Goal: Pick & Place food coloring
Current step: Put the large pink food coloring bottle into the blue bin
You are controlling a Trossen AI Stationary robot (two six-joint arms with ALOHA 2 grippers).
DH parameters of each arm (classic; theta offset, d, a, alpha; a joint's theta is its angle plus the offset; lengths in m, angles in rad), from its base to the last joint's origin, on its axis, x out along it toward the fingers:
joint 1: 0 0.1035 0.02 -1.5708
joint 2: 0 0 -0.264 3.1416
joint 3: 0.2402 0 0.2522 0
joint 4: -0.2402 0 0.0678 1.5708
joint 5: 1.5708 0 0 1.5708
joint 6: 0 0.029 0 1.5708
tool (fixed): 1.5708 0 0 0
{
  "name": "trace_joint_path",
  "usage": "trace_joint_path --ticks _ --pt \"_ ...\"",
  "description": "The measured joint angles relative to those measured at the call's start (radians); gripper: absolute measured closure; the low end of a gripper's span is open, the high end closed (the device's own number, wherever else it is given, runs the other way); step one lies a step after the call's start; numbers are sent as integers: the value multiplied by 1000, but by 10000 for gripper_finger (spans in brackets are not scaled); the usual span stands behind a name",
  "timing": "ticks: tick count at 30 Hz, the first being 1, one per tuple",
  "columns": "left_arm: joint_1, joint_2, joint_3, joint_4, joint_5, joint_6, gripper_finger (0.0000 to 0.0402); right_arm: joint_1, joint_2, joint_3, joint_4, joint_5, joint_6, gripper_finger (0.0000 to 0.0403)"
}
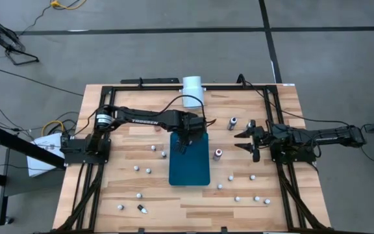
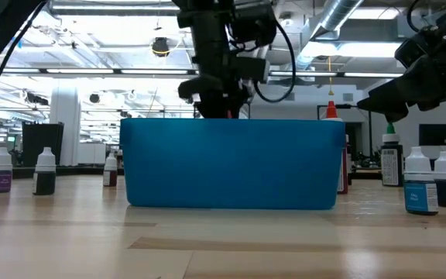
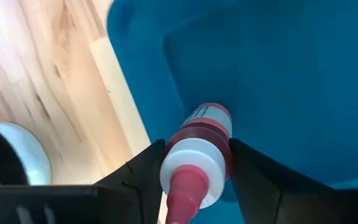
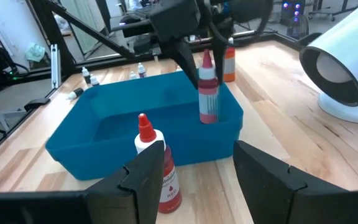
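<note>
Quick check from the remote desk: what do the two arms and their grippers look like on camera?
Both arms are black, jointed links. The left arm carries white lettering along its upper link and a silver ring near its base, with black cables looping off it. The right arm is plain black. The left gripper and right gripper have dark, angular, wedge-shaped fingers.

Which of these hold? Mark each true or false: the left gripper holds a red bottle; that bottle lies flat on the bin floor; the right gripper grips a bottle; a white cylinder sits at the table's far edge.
1. The left gripper holds a red bottle: true.
2. That bottle lies flat on the blue bin floor: false; it hangs upright over the bin.
3. The right gripper grips a bottle: false; it is open, holding nothing.
4. A white cylinder sits at the table's far edge: true.
</note>
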Motion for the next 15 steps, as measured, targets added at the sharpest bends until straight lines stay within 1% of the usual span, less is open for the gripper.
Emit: trace_joint_path --ticks 11,15 --pt "4 -4 0 -9 -9 -5 248 0 0 0 0 0 0 219" --pt "3 -4 0 -7 -70 -7 237 0 0 0 0 0 0 219"
